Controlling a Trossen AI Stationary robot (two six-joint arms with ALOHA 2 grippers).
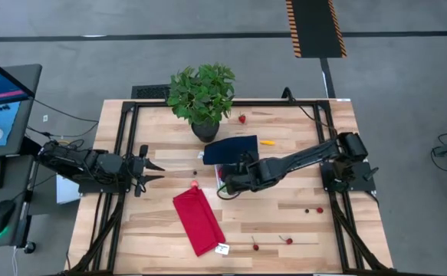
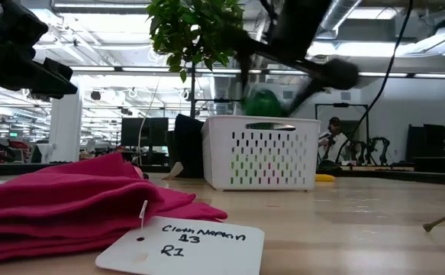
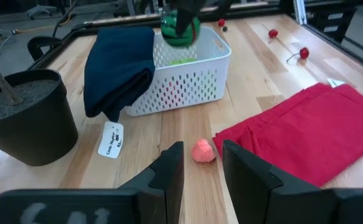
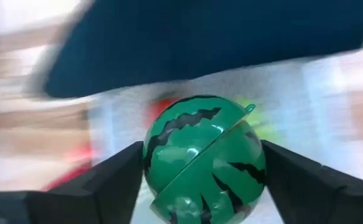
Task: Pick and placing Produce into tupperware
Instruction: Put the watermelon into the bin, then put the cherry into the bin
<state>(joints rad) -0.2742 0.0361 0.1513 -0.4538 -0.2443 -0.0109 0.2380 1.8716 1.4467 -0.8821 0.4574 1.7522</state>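
Note:
The striped dark-green toy melon (image 4: 203,158) sits between my right gripper's (image 4: 201,186) fingers, above the white perforated container (image 3: 181,81). In the low view the melon (image 2: 264,103) hangs over the container's rim (image 2: 262,120). Something light green (image 3: 181,61) lies inside the container. A dark navy cloth (image 3: 120,68) is draped against the container's side. A small pink-red toy fruit (image 3: 202,151) lies on the table just beyond my nearly closed left gripper (image 3: 203,165), which touches nothing. My left gripper (image 1: 154,170) hovers toward the table's left side. My right gripper is opening around the round melon, one finger (image 4: 116,180) on each opposite side (image 4: 153,155). The melon is lifted clear, above the container's opening, and the arm comes at it from the table's right.
A potted plant (image 1: 202,96) stands at the far side, with a red strawberry (image 1: 242,119) and an orange piece (image 1: 267,142) near it. A red folded cloth (image 1: 198,221) with a tag lies near the front. Small red berries (image 1: 288,241) are scattered on the near right.

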